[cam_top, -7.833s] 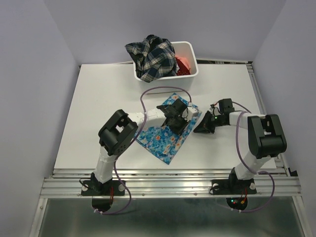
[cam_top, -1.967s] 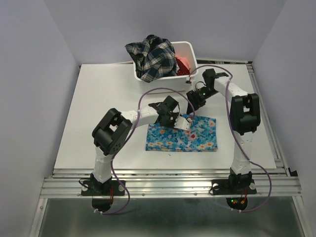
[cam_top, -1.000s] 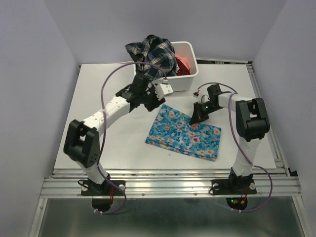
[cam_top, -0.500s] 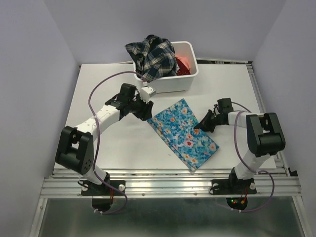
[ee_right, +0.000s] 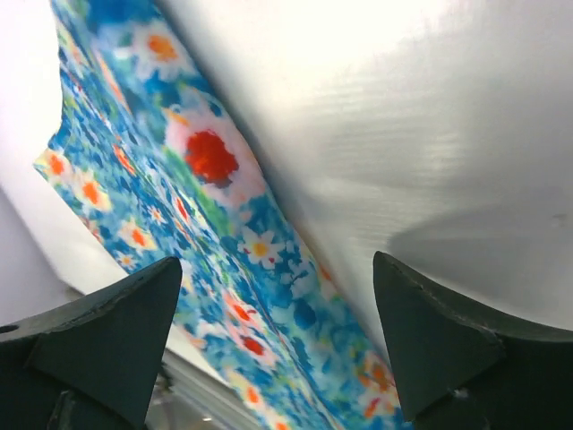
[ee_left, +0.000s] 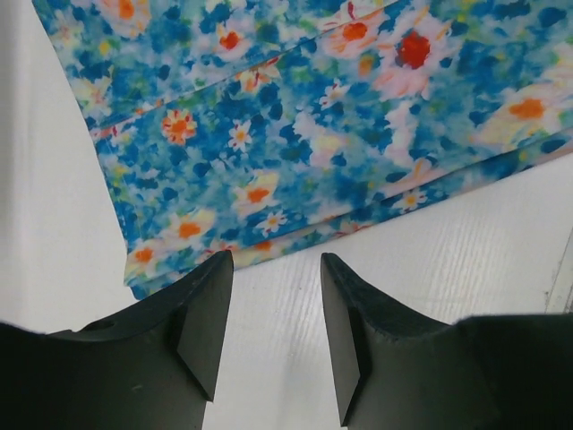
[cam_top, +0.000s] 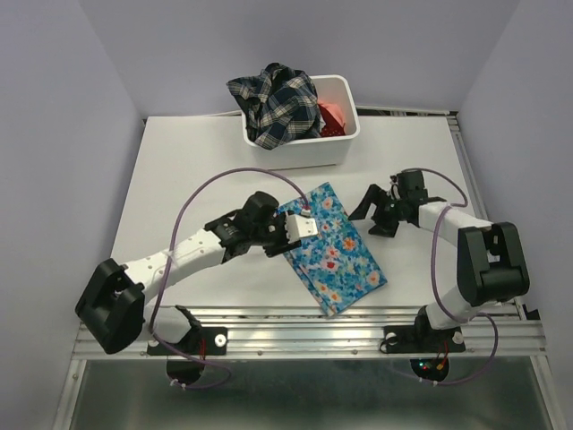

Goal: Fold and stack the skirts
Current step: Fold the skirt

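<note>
The bright blue flowered skirt [cam_top: 333, 246] lies folded flat on the white table, its long side running diagonally toward the front edge. My left gripper [cam_top: 287, 233] hovers at the skirt's left edge. In the left wrist view the left gripper [ee_left: 273, 305] is open over bare table, with the folded skirt's [ee_left: 295, 125] edge just beyond the fingertips [ee_left: 204, 309]. My right gripper [cam_top: 372, 215] stands wide open just right of the skirt's upper end, holding nothing. The right wrist view shows the right gripper [ee_right: 277, 305] spread above the skirt [ee_right: 206, 206].
A white bin [cam_top: 345, 143] stands at the back centre, holding a dark plaid skirt [cam_top: 273, 103] that hangs over its rim and a coral-red skirt [cam_top: 331, 116]. A metal rail [cam_top: 313, 327] runs along the near table edge.
The right gripper has opened, let go of the blue skirt and stayed beside it. The left arm swung down from near the bin to the skirt's left edge. The skirt turned more diagonal.
</note>
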Available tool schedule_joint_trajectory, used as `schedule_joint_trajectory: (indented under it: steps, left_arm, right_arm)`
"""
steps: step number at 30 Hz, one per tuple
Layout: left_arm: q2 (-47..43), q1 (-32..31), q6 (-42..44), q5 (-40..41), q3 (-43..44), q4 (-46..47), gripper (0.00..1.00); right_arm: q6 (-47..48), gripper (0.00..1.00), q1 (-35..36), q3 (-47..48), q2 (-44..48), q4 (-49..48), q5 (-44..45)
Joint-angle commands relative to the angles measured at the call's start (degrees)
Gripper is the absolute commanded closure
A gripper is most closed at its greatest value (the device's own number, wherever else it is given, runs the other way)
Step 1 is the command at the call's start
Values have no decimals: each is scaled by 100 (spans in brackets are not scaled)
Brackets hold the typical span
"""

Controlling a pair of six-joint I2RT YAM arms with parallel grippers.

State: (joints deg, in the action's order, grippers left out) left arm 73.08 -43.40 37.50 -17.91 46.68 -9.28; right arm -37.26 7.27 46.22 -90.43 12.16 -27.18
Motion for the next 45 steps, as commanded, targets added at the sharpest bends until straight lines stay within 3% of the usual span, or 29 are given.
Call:
schedule_joint_trajectory:
  steps: [1,6,10,16,19,23,27,28,33,34,35,40,41,45]
  left_arm:
    - [495,-204,-478,288,631,233,48]
    - [1592,-292,-1235,253,1142,277,57]
    - [2201,-275,-1140,429,1248,-73,65]
    - [2544,137,-200,561,887,-522,72]
    - [3088,542,669,665,1299,-637,78]
    - [3546,973,1575,693,1800,-672,79]
    - [3459,1123,2428,737,1880,-462,76]
    - [3433,1140,2499,693,1889,-461,75]
    - [2827,1202,2289,-44,1995,-495,50]
    - [2443,1202,2175,-298,1908,-566,39]
    - [2439,1202,2131,-362,1794,-558,36]
    - [640,1202,1955,-372,811,-426,24]
    - [98,1176,1859,-214,643,-382,2]
    - [-1127,1035,1814,-90,62,-487,2]
  right_arm:
    - [1676,10,-50,686,482,734,381]
    - [2301,18,-50,827,816,727,-295]
    - [2574,27,-50,915,887,551,-700]
    - [2355,38,-50,775,756,-19,-1825]
    - [2144,40,3,740,466,-407,-2317]
    - [2082,44,64,836,281,-653,-2581]
    - [1907,48,345,801,202,-1118,-2652]
    - [1845,48,433,784,184,-1154,-2635]
    - [1537,49,1065,555,-122,-2041,-2450]
    - [1546,50,1205,599,-193,-2095,-2380]
    - [1563,50,1207,599,-237,-2147,-2380]
    - [1800,52,1619,784,-518,-2341,-2257]
    - [1836,53,1681,749,-563,-2411,-2213]
    - [1968,55,1980,669,-1054,-2754,-2177]
